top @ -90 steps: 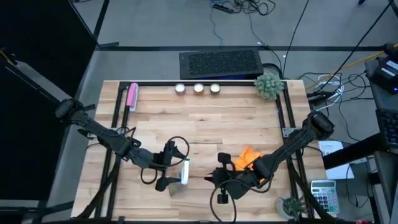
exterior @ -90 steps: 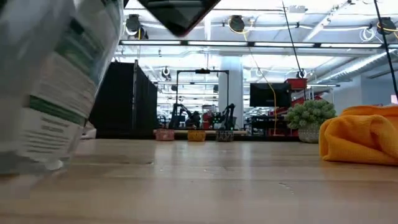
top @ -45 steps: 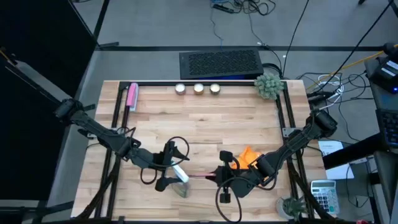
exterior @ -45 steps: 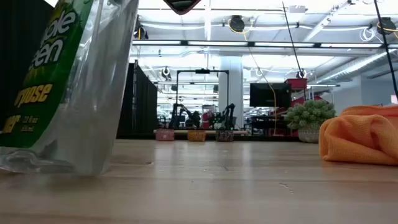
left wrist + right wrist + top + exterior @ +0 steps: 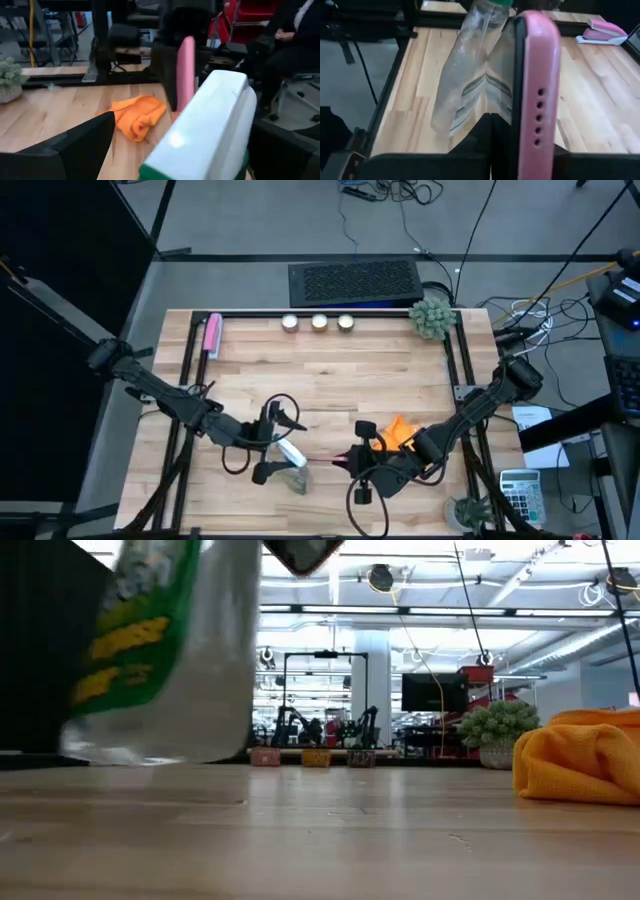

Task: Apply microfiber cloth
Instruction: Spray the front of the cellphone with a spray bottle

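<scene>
A spray bottle [image 5: 291, 456] was clamped tilted by the left gripper [image 5: 270, 450], a pink-cased phone [image 5: 535, 95] was gripped edgewise by the right gripper [image 5: 352, 463], and the microfiber cloth [image 5: 398, 431] lay bunched just behind the right fingers.

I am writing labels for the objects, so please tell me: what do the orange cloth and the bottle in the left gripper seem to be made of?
The microfiber cloth looks like soft matte fabric: it lies in rounded, floppy folds. The spray bottle in the left gripper seems clear, glossy plastic, since its printed label shows through the wall.
</scene>
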